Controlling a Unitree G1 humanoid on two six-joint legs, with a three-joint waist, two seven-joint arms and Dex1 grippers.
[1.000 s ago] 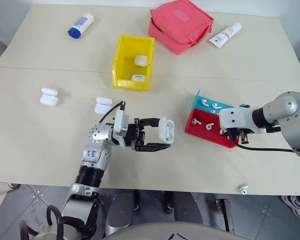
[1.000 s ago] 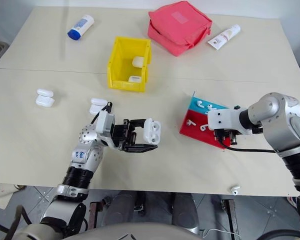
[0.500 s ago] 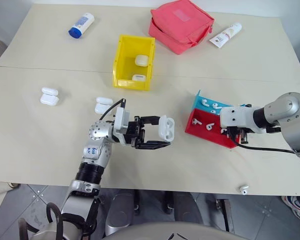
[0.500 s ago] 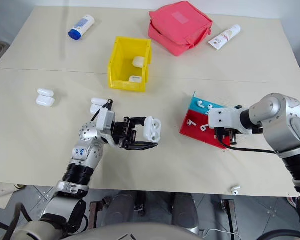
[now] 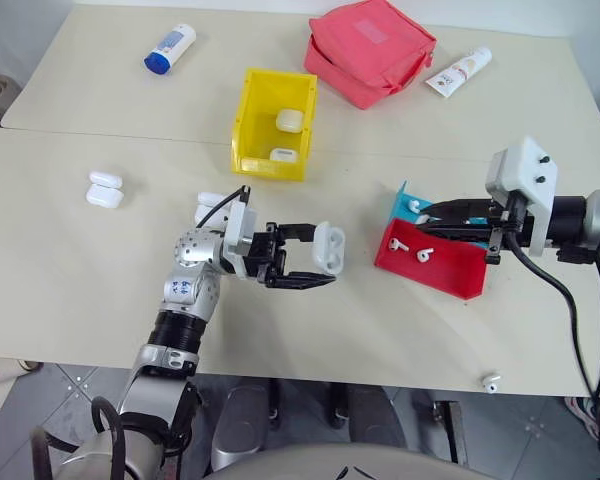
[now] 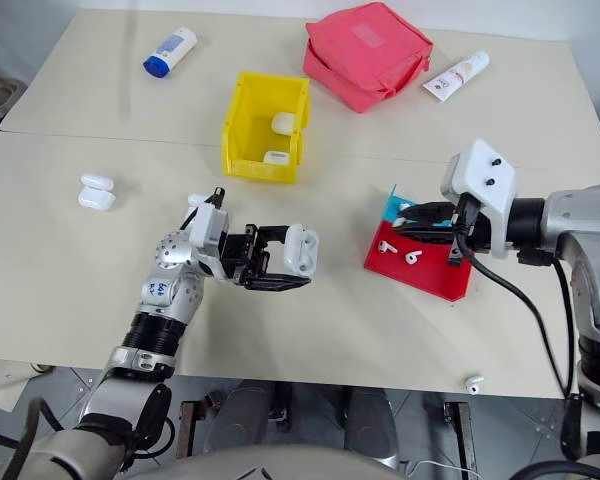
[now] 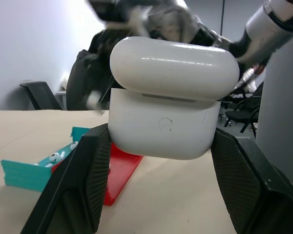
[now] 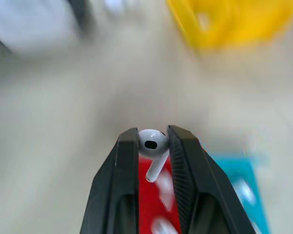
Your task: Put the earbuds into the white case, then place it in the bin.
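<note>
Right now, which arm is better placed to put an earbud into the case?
The right. Its gripper already pinches an earbud above the red tray, pointing toward the white case. The left gripper is shut on that case, holding it up off the table, so it can only present it.

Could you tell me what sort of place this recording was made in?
Probably a lab or office set up for robot trials: a plain table on a tiled floor, sorting props such as the bin and trays, and office chairs behind.
</note>
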